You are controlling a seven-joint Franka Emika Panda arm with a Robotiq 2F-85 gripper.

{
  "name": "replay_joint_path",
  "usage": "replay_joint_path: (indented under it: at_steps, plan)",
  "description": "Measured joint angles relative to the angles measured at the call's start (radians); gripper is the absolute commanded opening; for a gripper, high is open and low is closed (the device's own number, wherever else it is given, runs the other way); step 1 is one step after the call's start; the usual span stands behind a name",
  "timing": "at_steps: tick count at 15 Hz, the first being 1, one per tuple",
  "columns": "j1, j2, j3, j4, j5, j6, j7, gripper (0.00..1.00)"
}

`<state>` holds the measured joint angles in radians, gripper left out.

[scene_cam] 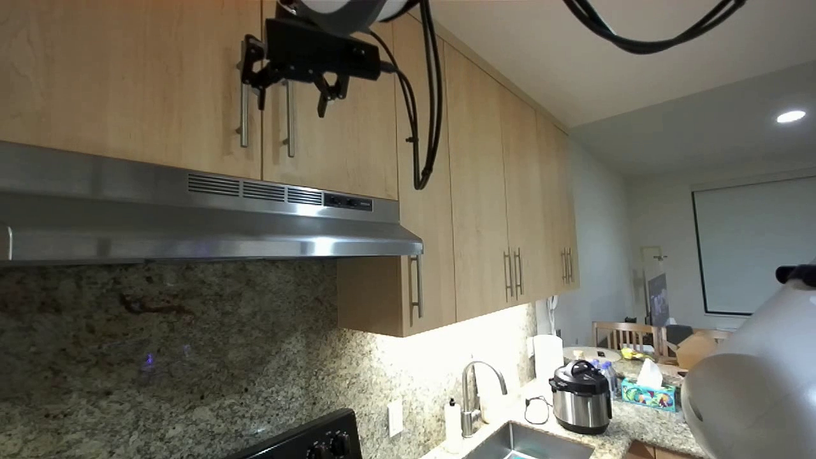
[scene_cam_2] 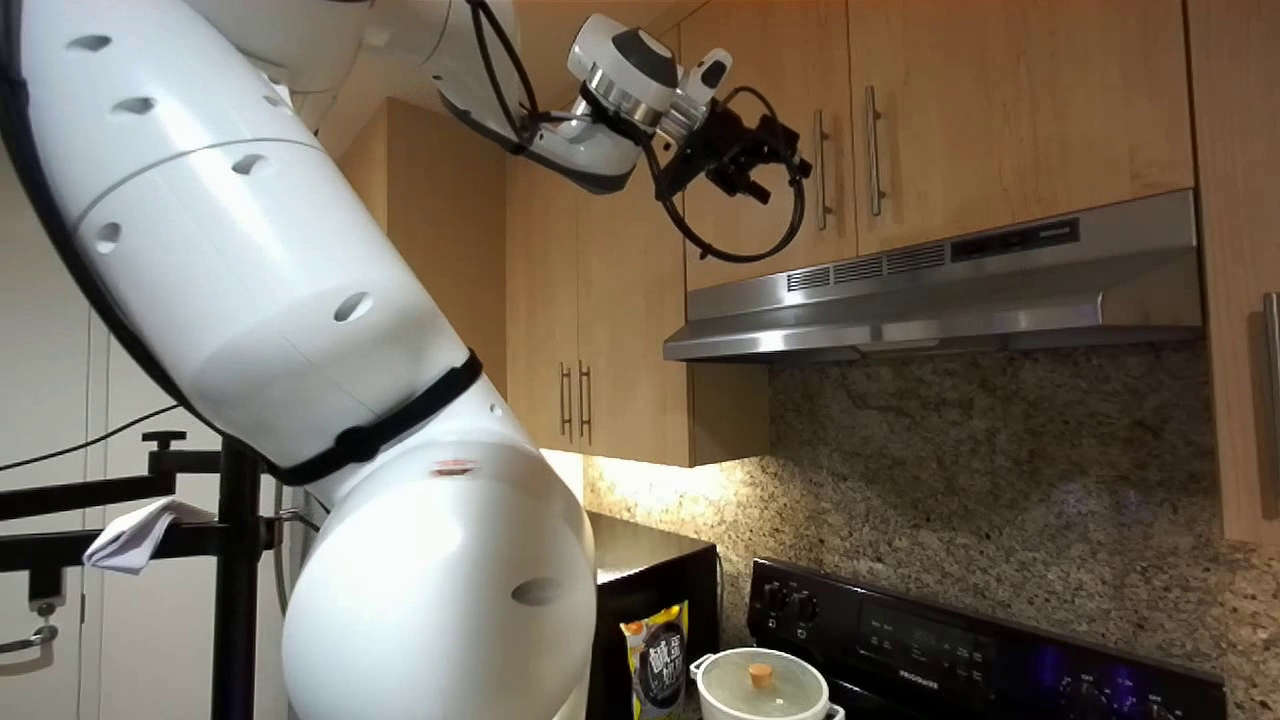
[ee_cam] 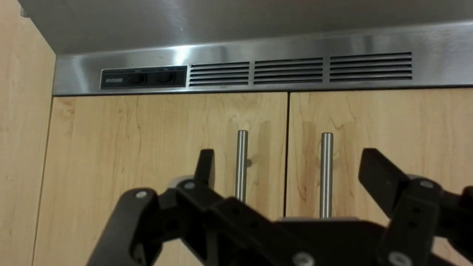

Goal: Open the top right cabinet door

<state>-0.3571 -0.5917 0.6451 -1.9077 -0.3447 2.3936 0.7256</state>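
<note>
In an ext. view the ceiling light (scene_cam: 790, 116) at far right is blown out & the backsplash (scene_cam: 223, 344) under the right cabs. (scene_cam: 481, 191) glows near-white; its left side's dim w/ a small blue glint. Steel hood (scene_cam: 210, 220) has a hot spot on its front edge in both ext. views. In an ext. view: white arm (scene_cam_2: 300, 270) v. bright, pale patches; dark stove panel (scene_cam_2: 920, 650) w/ blue reflections. Wrist view: warm, softish; top right door (ee_cam: 122, 155) has a soft shadow beside its handle (ee_cam: 241, 166); gripper (ee_cam: 289, 159) near-black, bit blurry.
</note>
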Motion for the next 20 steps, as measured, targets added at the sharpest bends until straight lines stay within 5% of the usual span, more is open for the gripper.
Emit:
replay_joint_path:
  at_steps: [5, 12, 20]
  plan:
    - [-0.004, 0.096, 0.011, 0.042, -0.122, 0.0, 0.011, 1.0]
    - [0.034, 0.115, -0.012, 0.043, -0.146, 0.001, 0.011, 1.0]
    - [-0.021, 0.198, -0.005, 0.103, -0.51, 0.095, 0.294, 1.0]
